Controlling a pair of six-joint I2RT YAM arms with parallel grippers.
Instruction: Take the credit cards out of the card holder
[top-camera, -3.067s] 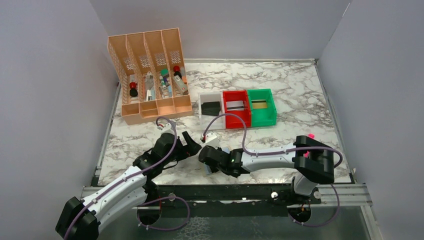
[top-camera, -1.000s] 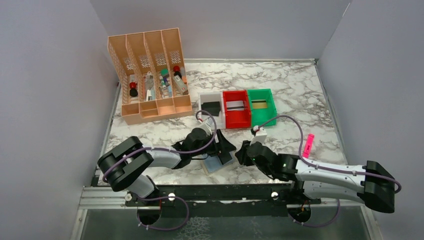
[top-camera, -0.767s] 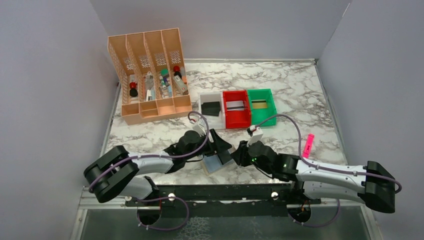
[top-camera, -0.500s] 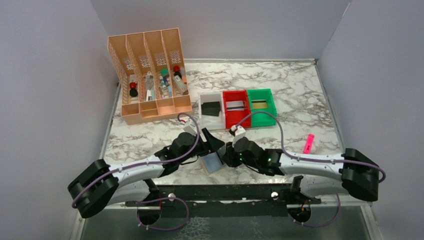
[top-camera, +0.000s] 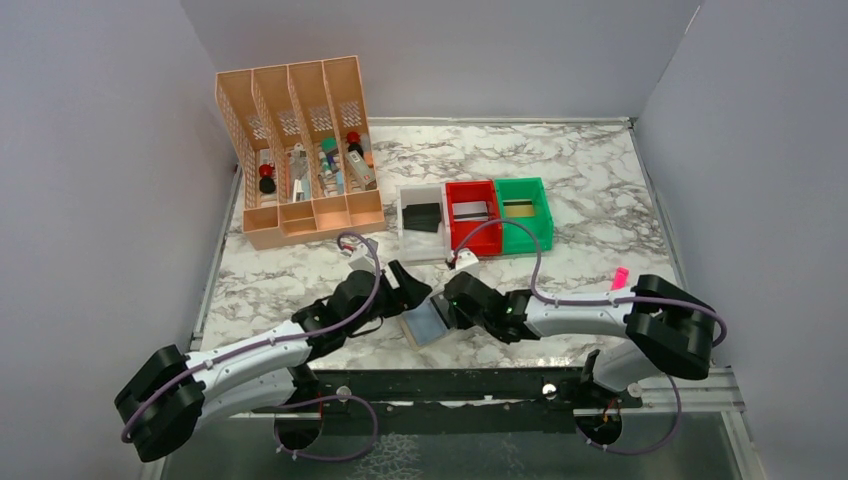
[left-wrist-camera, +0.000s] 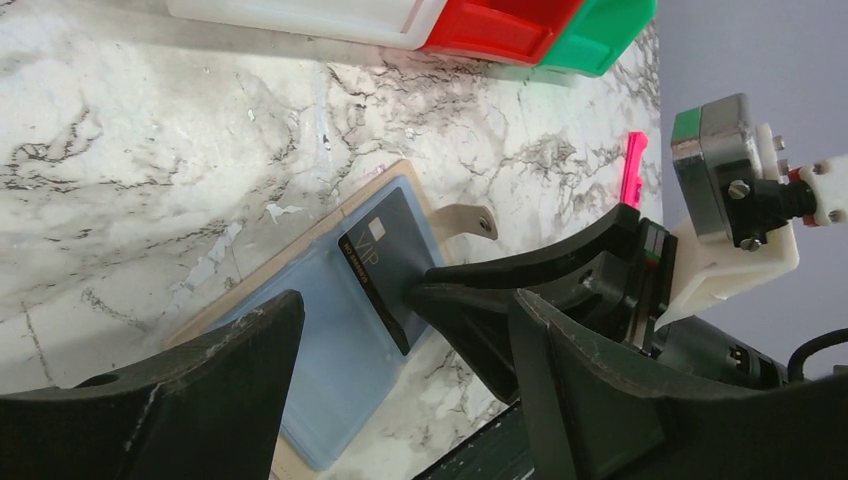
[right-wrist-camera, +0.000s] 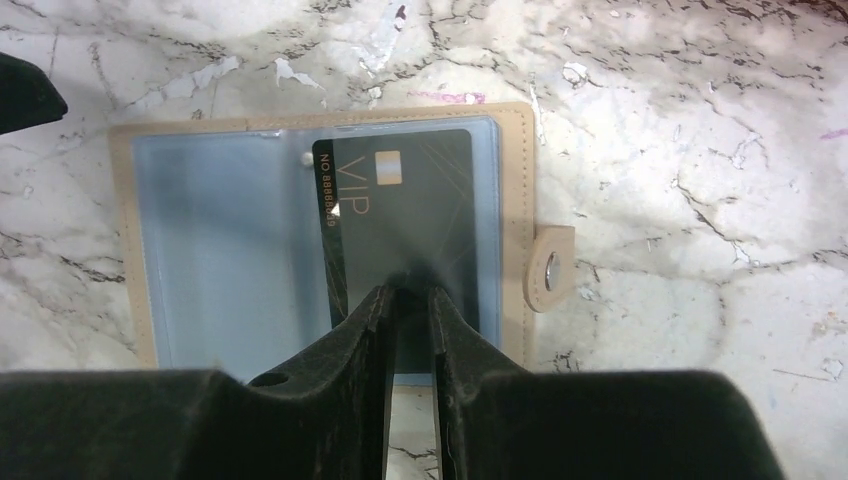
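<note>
The card holder lies open and flat near the table's front edge, tan outside with pale blue-grey lining and its tab to the right. A black credit card marked VIP sits in its right-hand pocket. My right gripper has its fingertips down on that card; the fingers stand close together with a narrow empty gap. My left gripper hovers wide open over the holder's left side, holding nothing. Another black card lies in the white bin, a grey one in the red bin.
White, red and green bins stand in a row behind the holder. A tall orange desk organiser fills the back left. A pink marker lies at the right. The two grippers are close together over the holder.
My right gripper has moved onto the holder's right half and opened slightly over the black card. My left gripper has closed a little.
</note>
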